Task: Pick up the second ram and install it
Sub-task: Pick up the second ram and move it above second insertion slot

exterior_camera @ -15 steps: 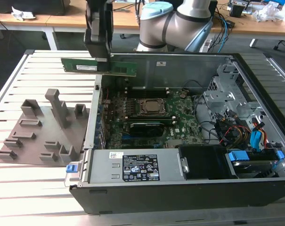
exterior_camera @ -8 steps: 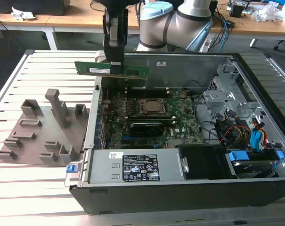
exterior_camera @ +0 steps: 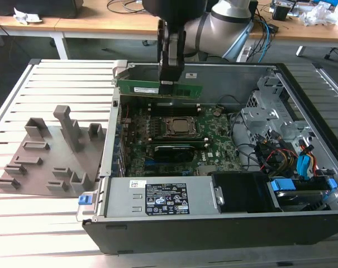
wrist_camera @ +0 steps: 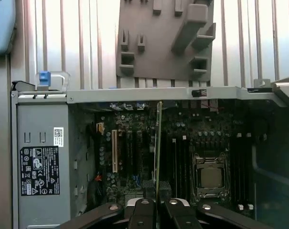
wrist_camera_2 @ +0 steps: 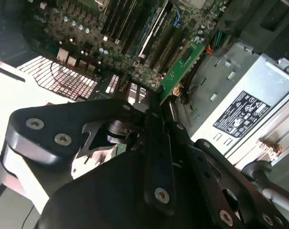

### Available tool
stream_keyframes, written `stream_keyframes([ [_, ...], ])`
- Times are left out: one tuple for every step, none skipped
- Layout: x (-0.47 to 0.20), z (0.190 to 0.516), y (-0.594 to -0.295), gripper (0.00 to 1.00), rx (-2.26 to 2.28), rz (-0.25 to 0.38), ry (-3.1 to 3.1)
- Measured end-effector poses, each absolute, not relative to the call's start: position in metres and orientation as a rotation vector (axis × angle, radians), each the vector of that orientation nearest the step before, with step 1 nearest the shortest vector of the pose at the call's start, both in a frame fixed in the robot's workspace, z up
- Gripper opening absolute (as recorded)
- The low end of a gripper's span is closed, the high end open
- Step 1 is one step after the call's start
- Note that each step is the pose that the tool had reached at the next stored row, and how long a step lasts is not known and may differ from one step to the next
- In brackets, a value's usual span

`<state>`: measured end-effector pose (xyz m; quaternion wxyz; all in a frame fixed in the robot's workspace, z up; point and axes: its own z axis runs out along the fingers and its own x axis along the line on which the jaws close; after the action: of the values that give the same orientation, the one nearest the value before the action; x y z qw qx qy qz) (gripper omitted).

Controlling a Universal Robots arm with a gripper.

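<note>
The pincer (exterior_camera: 167,85) is clamped on the second ram (exterior_camera: 139,88), its two dark fingers pressed flat against the stick's faces near the middle of its length. In the exterior view the ram is a thin green board held level and on edge, long side running toward that view's left and right. It sticks out from both sides of the pincer, further toward the left. The fingers cover its middle part.

In the first wrist view the ram (wrist_camera: 159,138) shows edge-on as a thin line rising from between the fingertips of the pincer (wrist_camera: 157,204). The end that is gripped is hidden there. In the second wrist view the black linkage of the pincer (wrist_camera_2: 153,106) blocks much of the stick (wrist_camera_2: 185,64), and only its far green end comes out beyond the tips.

The ram hangs above the open computer case (exterior_camera: 224,220), near its far wall, over the motherboard (exterior_camera: 216,146). It is beyond the CPU socket (exterior_camera: 181,127) and the black card (exterior_camera: 171,151). Its lower edge does not touch the memory slots (exterior_camera: 157,105) beneath it.

On the slatted counter (exterior_camera: 51,78), toward the exterior view's left, lies a grey holder tray (exterior_camera: 29,167), well apart from the pincer.
</note>
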<state>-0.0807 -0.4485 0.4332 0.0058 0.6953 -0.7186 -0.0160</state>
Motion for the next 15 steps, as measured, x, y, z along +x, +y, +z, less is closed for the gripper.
stream_keyframes([
  [-0.078,0.432,-0.449,0.14,2.176,-0.050,-2.249],
  [-0.076,0.431,-0.449,0.14,2.176,-0.051,-2.249],
  [-0.072,0.430,-0.449,0.14,2.176,-0.051,-2.248],
  [-0.068,0.428,-0.449,0.14,2.175,-0.052,-2.248],
  [-0.065,0.427,-0.449,0.14,2.175,-0.052,-2.248],
  [-0.062,0.426,-0.449,0.14,2.175,-0.053,-2.248],
  [-0.058,0.423,-0.449,0.14,2.175,-0.054,-2.247],
  [-0.053,0.419,-0.449,0.14,2.173,-0.056,-2.246],
  [-0.051,0.415,-0.449,0.14,2.173,-0.057,-2.246],
  [-0.048,0.411,-0.449,0.14,2.172,-0.058,-2.245],
  [-0.047,0.409,-0.449,0.14,2.172,-0.059,-2.245],
  [-0.045,0.407,-0.449,0.14,2.172,-0.059,-2.244],
  [-0.042,0.404,-0.448,0.14,2.171,-0.060,-2.244],
  [-0.038,0.401,-0.447,0.14,2.171,-0.062,-2.244],
  [-0.035,0.400,-0.446,0.14,2.171,-0.062,-2.243],
])
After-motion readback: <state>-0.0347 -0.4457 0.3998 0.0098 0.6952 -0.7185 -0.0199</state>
